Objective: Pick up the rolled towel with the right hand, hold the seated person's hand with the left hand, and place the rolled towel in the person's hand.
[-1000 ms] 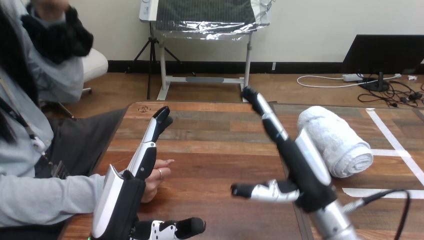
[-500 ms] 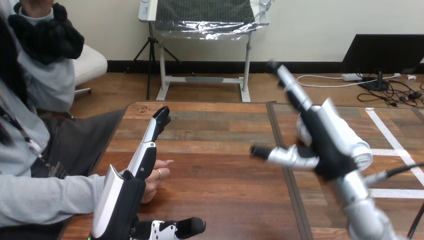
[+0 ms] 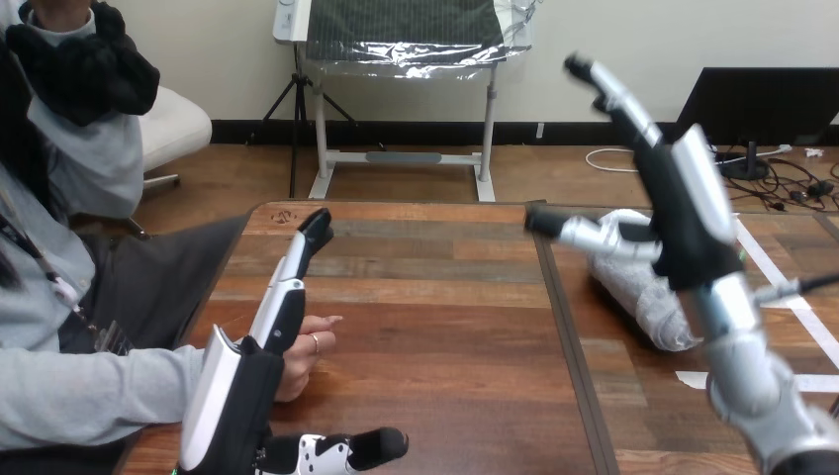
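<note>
The right hand (image 3: 683,223), fingers apart, has swung over the rolled towel (image 3: 643,292), so grasping seems next; the left hand (image 3: 242,396) waits open beside the person's hand (image 3: 302,358).

Bright, even indoor light with soft shadows.
The table (image 3: 425,327) is lit evenly, and its wood has a faint pale sheen toward the far edge. The towel (image 3: 633,282) is bright on top and grey along its lower side, which suggests light from above. The white shells on the left hand (image 3: 237,396) and right hand (image 3: 683,228) catch the light, and the right forearm (image 3: 737,336) carries a soft highlight. A dim shadow lies under the person's hand (image 3: 302,356).
</note>
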`<control>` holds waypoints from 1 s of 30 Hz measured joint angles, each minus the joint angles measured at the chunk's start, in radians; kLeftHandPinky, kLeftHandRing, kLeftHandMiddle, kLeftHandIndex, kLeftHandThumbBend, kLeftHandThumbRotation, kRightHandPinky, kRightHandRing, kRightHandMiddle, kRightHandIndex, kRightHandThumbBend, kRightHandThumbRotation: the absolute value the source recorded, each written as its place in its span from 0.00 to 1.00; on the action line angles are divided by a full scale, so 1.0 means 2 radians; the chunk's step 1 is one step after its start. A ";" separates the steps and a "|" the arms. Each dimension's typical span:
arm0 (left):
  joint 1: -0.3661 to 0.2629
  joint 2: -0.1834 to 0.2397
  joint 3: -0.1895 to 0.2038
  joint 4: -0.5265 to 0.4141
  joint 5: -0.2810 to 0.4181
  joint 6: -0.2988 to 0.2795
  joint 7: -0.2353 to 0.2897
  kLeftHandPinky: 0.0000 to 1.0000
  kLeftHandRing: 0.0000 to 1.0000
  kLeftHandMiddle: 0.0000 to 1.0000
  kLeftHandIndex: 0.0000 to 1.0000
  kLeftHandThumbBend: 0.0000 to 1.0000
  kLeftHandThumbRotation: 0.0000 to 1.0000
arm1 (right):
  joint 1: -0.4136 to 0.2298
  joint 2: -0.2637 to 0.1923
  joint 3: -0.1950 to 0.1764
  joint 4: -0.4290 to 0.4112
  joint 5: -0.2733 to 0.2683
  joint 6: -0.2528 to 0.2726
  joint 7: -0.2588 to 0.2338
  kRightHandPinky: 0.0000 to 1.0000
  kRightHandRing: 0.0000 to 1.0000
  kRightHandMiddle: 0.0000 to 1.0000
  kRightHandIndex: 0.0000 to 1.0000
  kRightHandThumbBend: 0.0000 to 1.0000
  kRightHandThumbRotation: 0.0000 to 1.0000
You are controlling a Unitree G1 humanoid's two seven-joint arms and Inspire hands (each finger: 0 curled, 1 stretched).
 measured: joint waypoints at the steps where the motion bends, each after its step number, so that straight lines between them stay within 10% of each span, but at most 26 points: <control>1: 0.000 0.000 0.000 0.000 -0.001 0.000 0.000 1.00 0.97 1.00 1.00 1.00 0.75 | -0.004 -0.002 0.000 0.000 0.001 0.006 0.000 0.89 0.95 0.93 0.94 1.00 0.72; 30: 0.000 0.000 -0.001 0.000 0.000 0.000 0.000 1.00 0.97 1.00 1.00 1.00 0.68 | -0.137 -0.038 -0.001 0.075 0.008 0.189 -0.007 0.82 0.93 0.92 0.94 1.00 0.54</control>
